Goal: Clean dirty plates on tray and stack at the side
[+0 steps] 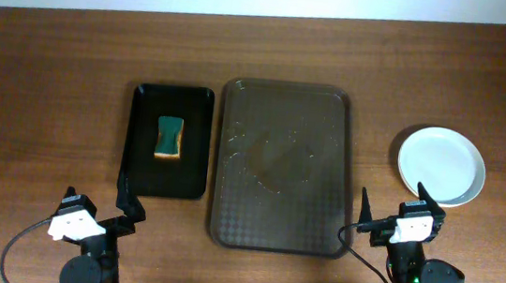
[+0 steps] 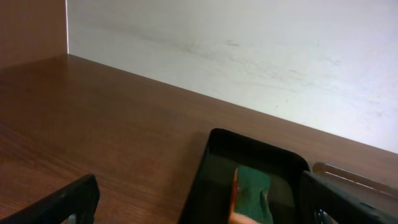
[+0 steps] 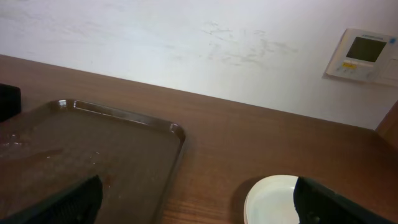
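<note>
Left gripper (image 1: 98, 197) and right gripper (image 1: 395, 209) hung wide open, empty, over the brown wooden table (image 1: 42, 91). Its large dark brown rectangular tray (image 1: 256, 114) lay bare. Beside that, a smaller black tray (image 1: 188, 172) held a green-and-yellow sponge (image 1: 169, 137). A round shallow white plate (image 1: 441, 166) sat right of the brown tray.

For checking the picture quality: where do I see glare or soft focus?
Overhead: sharp, with a pale sheen on the tray. Left wrist: the near fingers are dark and soft. Right wrist: a bright glint runs along the tray rim.
</note>
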